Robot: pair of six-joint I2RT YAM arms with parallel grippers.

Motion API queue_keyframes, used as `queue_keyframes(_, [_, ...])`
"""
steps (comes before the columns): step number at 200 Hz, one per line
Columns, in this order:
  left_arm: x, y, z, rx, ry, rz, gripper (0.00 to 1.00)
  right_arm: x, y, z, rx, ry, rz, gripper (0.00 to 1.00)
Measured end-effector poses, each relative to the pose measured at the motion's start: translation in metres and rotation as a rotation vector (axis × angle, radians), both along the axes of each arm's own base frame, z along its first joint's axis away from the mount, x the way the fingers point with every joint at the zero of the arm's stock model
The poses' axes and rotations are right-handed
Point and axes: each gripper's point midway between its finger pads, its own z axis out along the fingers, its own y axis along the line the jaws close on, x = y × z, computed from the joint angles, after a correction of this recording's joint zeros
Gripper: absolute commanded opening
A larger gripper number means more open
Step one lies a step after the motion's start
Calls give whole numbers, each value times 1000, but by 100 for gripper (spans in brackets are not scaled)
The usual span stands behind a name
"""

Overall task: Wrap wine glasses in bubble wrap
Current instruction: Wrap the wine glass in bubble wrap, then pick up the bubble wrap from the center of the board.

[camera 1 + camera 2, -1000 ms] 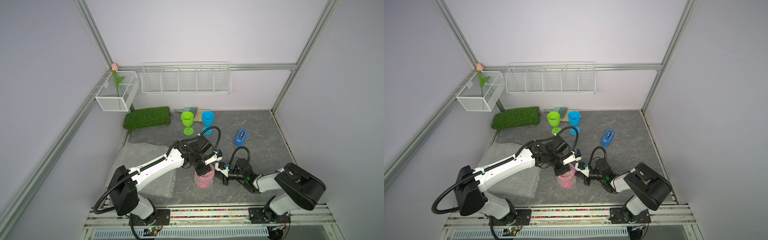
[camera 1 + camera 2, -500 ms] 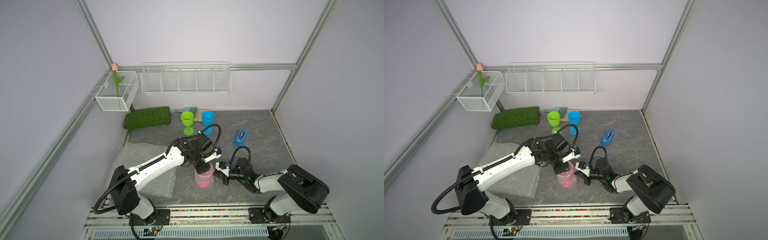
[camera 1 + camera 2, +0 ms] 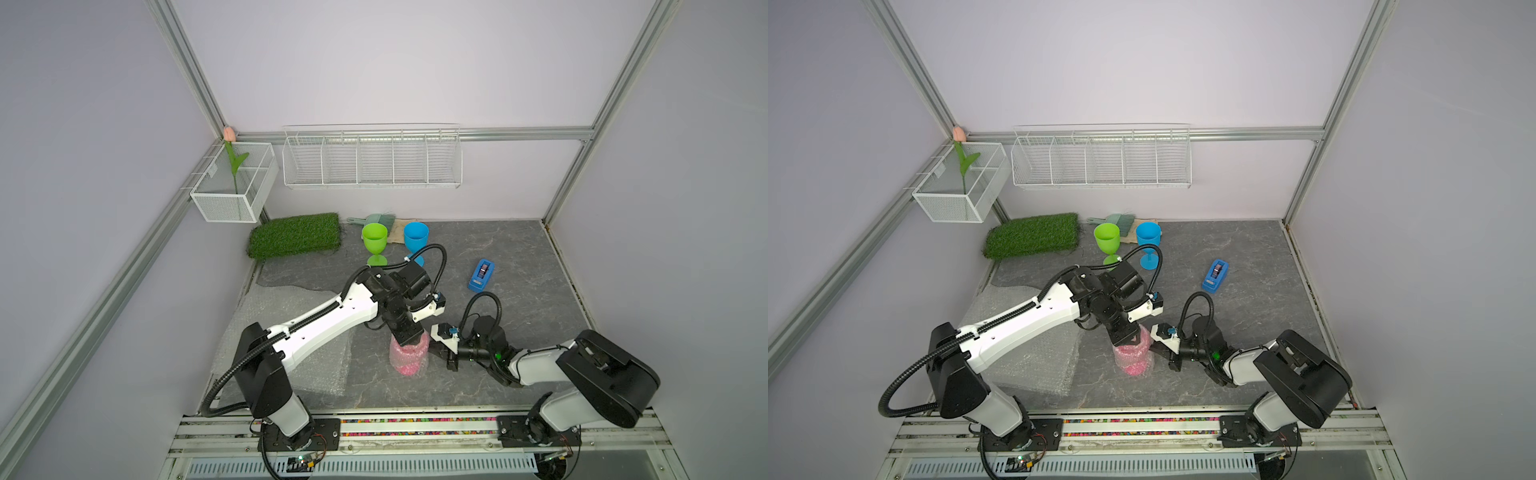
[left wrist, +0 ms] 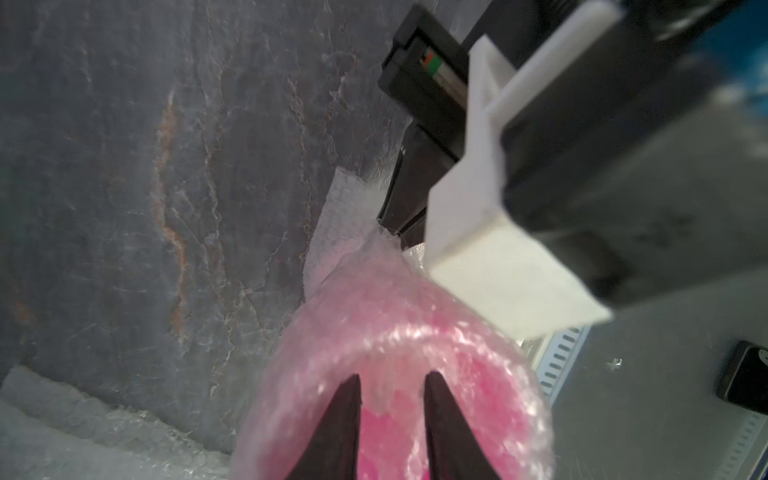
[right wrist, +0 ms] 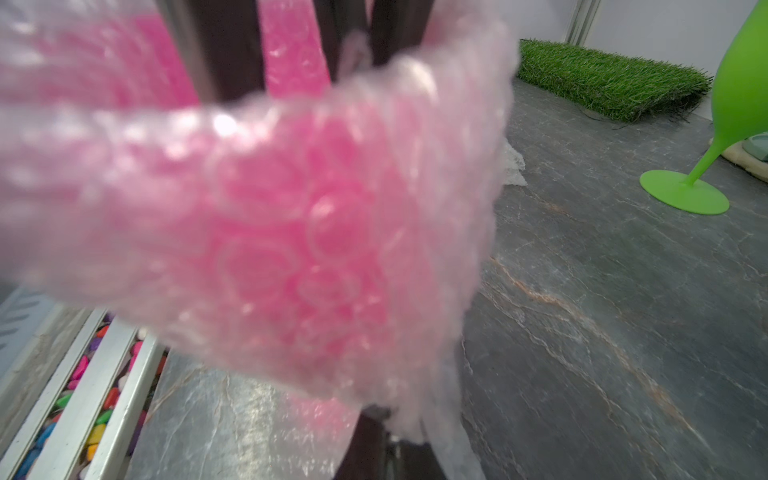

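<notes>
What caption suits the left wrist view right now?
Wrapped pink goblet, left claw tips in its mouth, right claw pinching a loose flap of bubble wrap.

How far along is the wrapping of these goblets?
Done: the pink goblet stands swathed in bubble wrap. In hand: the right gripper pinches the wrap's edge while the left gripper dips into its mouth. Left: the green goblet and blue goblet stand bare at the back; spare sheets lie nearby.

Both top views look steeply down from high above the front rail (image 3: pixel 415 420) onto the whole floor (image 3: pixel 519 257), the wrapped pink goblet (image 3: pixel 1133 359) low centre. The left wrist camera looks down into it, very near; the right wrist faces it sideways from near floor level.
</notes>
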Motion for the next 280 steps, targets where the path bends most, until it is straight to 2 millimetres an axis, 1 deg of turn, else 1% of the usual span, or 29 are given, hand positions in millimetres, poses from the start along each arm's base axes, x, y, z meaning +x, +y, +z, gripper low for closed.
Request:
queue_keyframes(11, [-3,2,-9,21,16,0,5,0,0,0,-1,1,0,7])
queue_keyframes(19, [-3,2,-14,23,16,1,1,0,0,0,-1,0,1,7])
queue_keyframes(80, [5,-14,-29,-46,-5,22,0,0,0,-1,-3,-2,-3,7])
queue_keyframes(98, [7,-14,-28,-47,-14,30,9,1,0,-1,-4,-3,-5,7])
queue_keyframes(110, [9,-12,-26,-35,-27,37,16,1,0,-1,-4,-3,-7,7])
queue_keyframes(119, [10,-9,-23,-19,-37,46,20,2,0,0,-2,-5,-7,7])
queue_keyframes(133, [13,-4,-16,3,-58,61,23,2,0,1,-1,-6,-7,7])
queue_keyframes(145, [17,-3,-5,3,-83,79,26,2,0,0,-2,-6,-7,7])
queue_keyframes(168, [27,0,31,-48,-164,144,26,2,0,0,-3,-4,-7,7])
queue_keyframes(184, [35,8,57,-85,-227,238,27,2,0,-1,-6,-1,-7,7])
queue_keyframes(192, [38,13,67,-95,-244,290,28,2,0,-1,-7,0,-7,7])
queue_keyframes(199, [40,18,73,-94,-252,342,28,2,0,-1,-7,0,-7,7])
queue_keyframes(213, [42,27,78,-76,-243,444,28,1,0,-1,-8,1,-7,7])
queue_keyframes(227, [42,33,75,-49,-213,530,29,1,0,-2,-9,2,-7,7])
queue_keyframes(241, [39,38,66,-9,-167,604,29,1,0,-2,-9,2,-7,7])
queue_keyframes(262, [35,44,53,35,-114,705,34,1,0,-2,-9,2,-7,7])
queue_keyframes(280, [30,50,40,69,-79,764,36,1,0,-2,-9,2,-7,7])
